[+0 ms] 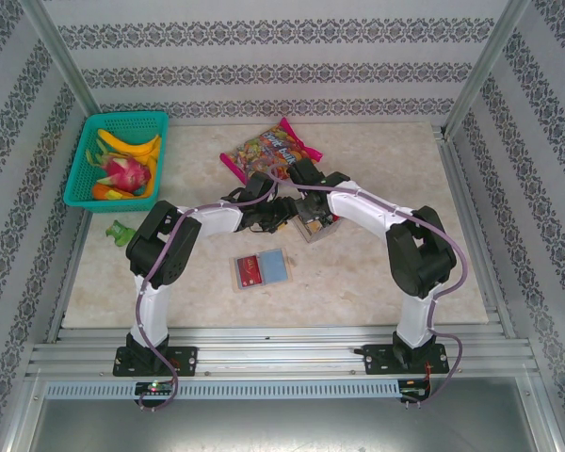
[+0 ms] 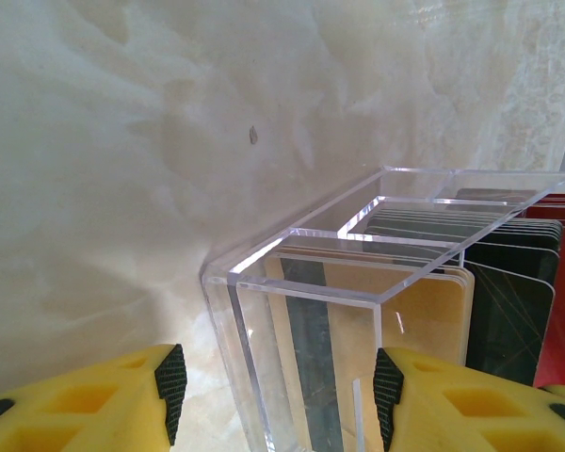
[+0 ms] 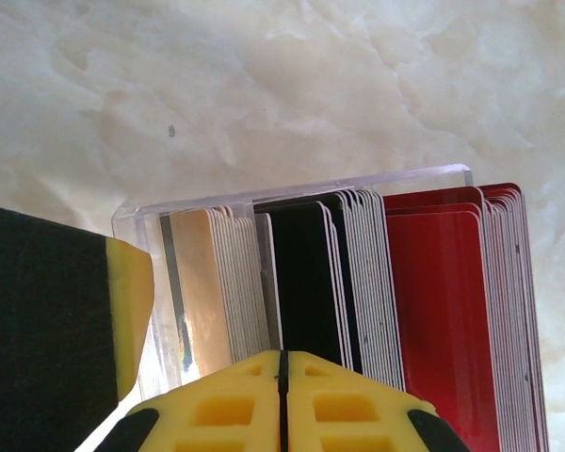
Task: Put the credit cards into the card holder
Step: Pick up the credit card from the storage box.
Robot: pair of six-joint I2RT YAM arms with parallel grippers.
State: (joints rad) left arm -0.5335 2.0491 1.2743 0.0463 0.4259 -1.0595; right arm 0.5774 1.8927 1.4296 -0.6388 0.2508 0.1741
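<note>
Where the arms meet over the clear rack (image 1: 313,229) in the top view, the card holder (image 1: 261,270) is seen flat on the counter (image 1: 377,282), toward the bases from both jaws. At the left wrist, the left jaws are shown half open and empty astride the rack's corner. At the right wrist, the right jaws are shown shut just over the upright credit cards (image 3: 306,282), none visibly pinched.

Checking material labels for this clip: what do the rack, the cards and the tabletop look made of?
Rack: clear rigid plastic, likely acrylic; see-through walls with bright polished edges.
Cards: thin plastic, semi-gloss; uniform rounded-corner sheets in tan, black and red.
Tabletop: smooth marble-look surface, cream veining; stone or laminate, cannot tell.
</note>
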